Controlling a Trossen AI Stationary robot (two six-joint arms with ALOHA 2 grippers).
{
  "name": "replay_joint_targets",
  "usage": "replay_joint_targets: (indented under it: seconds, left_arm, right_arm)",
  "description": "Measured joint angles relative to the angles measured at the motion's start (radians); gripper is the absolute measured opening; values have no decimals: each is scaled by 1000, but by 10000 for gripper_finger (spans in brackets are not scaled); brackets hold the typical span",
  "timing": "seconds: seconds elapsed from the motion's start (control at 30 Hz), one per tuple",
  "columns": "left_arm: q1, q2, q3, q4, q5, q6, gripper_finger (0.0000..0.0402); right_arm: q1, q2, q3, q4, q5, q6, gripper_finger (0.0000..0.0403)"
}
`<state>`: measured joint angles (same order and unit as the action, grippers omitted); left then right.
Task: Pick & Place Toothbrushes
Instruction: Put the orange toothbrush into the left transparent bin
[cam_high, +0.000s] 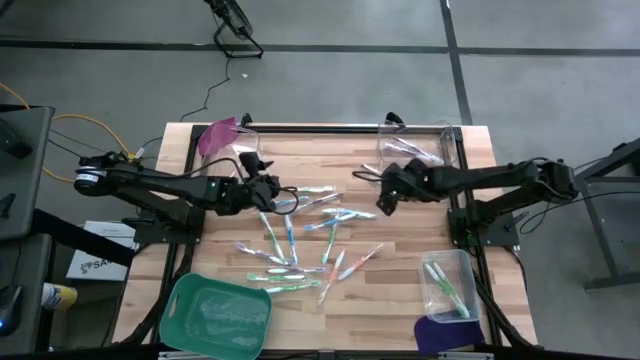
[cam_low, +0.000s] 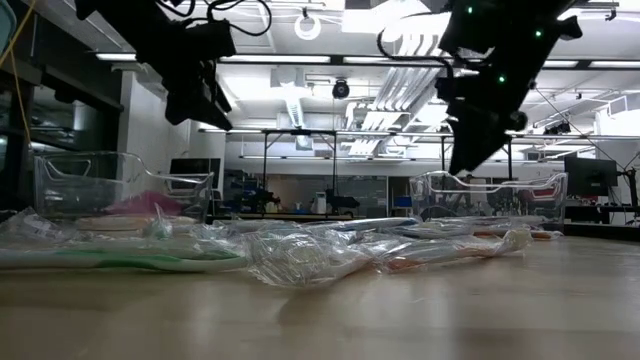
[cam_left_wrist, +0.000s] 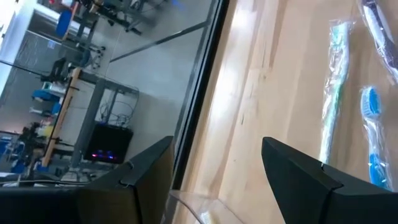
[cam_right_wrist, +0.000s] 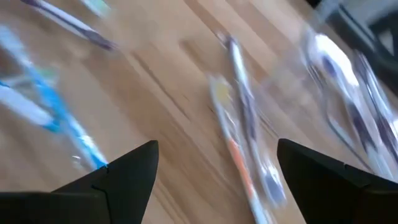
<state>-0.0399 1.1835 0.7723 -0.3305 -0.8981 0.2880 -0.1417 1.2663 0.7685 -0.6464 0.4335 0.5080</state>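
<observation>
Across the pale wooden worktop (cam_high: 400, 310) lie thin wrapped plastic toothbrushes (cam_high: 300, 245), with the left pincer (cam_high: 268, 192) and right pincer (cam_high: 383, 200) both spread empty above them, so a descent could likely snag crinkly wrappers and drag neighbours.

We look down on a grey concrete floor (cam_high: 330, 90) crossed by dark seams, with a yellow cable (cam_high: 75, 125) trailing near the pale slatted wooden bench (cam_high: 400, 300). Level across it, we see a workshop with long white ceiling strip lights (cam_low: 300, 60), exposed ducts and dark monitors (cam_low: 590, 175) on far desks.
</observation>
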Motion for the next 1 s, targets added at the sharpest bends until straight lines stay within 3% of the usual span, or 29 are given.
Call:
replay_joint_targets:
  seconds: [0.43,0.73,1.0]
  left_arm:
    - [0,0,0,-1,0,4,235]
    - [0,0,0,-11,0,4,235]
    - [0,0,0,-12,0,3,235]
  right_arm:
    - [-73,78,0,-119,-18,198,320]
    - [-75,204,-1,-138,-69,175,320]
    - [-126,233,-1,-101,-77,142,320]
